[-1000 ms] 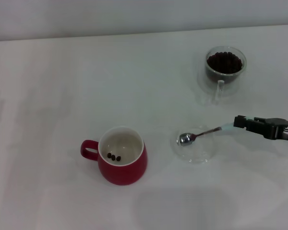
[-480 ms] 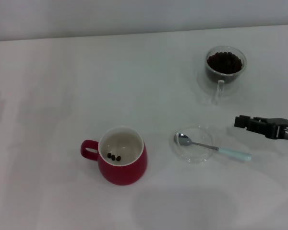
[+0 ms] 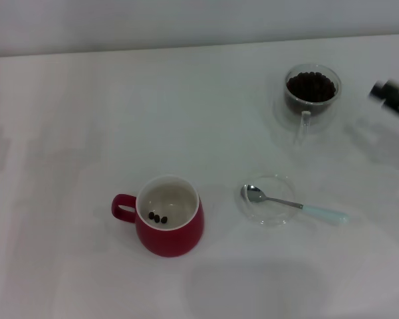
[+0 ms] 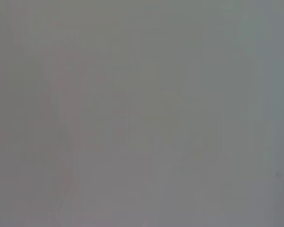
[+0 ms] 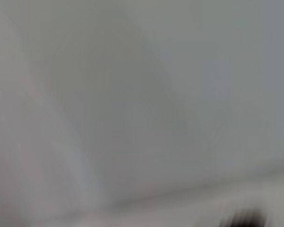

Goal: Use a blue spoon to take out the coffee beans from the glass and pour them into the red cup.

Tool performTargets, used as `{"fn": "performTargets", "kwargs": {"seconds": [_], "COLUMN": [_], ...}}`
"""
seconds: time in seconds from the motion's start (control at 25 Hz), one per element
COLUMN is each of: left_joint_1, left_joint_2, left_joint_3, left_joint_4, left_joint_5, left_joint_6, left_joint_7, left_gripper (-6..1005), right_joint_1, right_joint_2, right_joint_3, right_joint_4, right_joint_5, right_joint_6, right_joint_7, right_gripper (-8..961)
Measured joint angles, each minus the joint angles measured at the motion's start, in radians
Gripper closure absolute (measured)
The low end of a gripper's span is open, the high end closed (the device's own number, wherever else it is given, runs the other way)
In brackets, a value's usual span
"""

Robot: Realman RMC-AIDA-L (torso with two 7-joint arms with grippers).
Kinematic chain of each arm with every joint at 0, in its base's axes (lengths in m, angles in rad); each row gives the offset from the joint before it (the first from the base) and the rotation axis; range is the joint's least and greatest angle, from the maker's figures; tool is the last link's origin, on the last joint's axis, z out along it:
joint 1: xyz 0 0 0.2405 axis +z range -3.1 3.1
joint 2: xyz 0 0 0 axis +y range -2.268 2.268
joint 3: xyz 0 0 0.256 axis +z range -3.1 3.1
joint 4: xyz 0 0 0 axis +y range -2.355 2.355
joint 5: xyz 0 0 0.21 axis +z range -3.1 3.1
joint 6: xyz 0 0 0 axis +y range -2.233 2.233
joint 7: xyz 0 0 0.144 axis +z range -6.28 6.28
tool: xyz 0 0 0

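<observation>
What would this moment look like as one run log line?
blue spoon: bowl in glass dish, released | red cup: three coffee beans | glass: full | right end effector: far right, beside glass

No legible text, label or number anywhere.
</observation>
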Motion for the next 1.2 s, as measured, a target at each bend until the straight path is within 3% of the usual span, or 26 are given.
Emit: {"fn": "performTargets", "kwargs": {"seconds": [0.08, 0.24, 0.28, 0.32, 0.48, 0.64, 0.68, 0.88, 1.2], "left_joint_1": [0.002, 0.006, 0.008, 0.008, 0.014, 0.026, 0.029, 0.036, 0.05], "left_joint_2": [0.0, 0.001, 0.001, 0.001, 0.001, -0.002, -0.002, -0.002, -0.003], "left_joint_3": [0.002, 0.003, 0.003, 0.003, 0.003, 0.003, 0.003, 0.005, 0.006], "left_joint_4": [0.002, 0.002, 0.002, 0.002, 0.002, 0.011, 0.018, 0.032, 0.077], "left_joint_5": [0.0, 0.001, 0.002, 0.002, 0.003, 0.003, 0.003, 0.005, 0.008], "left_joint_6": [-0.002, -0.014, -0.032, -0.032, -0.062, -0.075, -0.079, -0.09, -0.09], "left_joint_7": [0.001, 0.001, 0.001, 0.001, -0.003, -0.003, -0.003, -0.002, 0.012], "left_gripper": [213, 213, 214, 214, 214, 213, 213, 213, 206], "right_joint_1": [0.007, 0.018, 0.025, 0.025, 0.043, 0.061, 0.067, 0.079, 0.088], "right_joint_2": [0.019, 0.02, 0.023, 0.023, 0.027, 0.028, 0.028, 0.029, 0.031], "right_joint_3": [0.085, 0.095, 0.094, 0.094, 0.097, 0.098, 0.098, 0.1, 0.102], "right_joint_4": [0.023, 0.069, 0.112, 0.112, 0.226, 0.314, 0.328, 0.365, 0.402], "right_joint_5": [0.093, 0.21, 0.287, 0.287, 0.46, 0.583, 0.597, 0.632, 0.685], "right_joint_6": [-0.005, 0.034, 0.062, 0.062, 0.089, 0.092, 0.094, 0.103, 0.109], "right_joint_7": [-0.163, -0.322, -0.478, -0.478, -0.784, -0.993, -1.027, -1.103, -1.108], "right_gripper": [545, 524, 495, 466, 351, 167, 121, 79, 79]}}
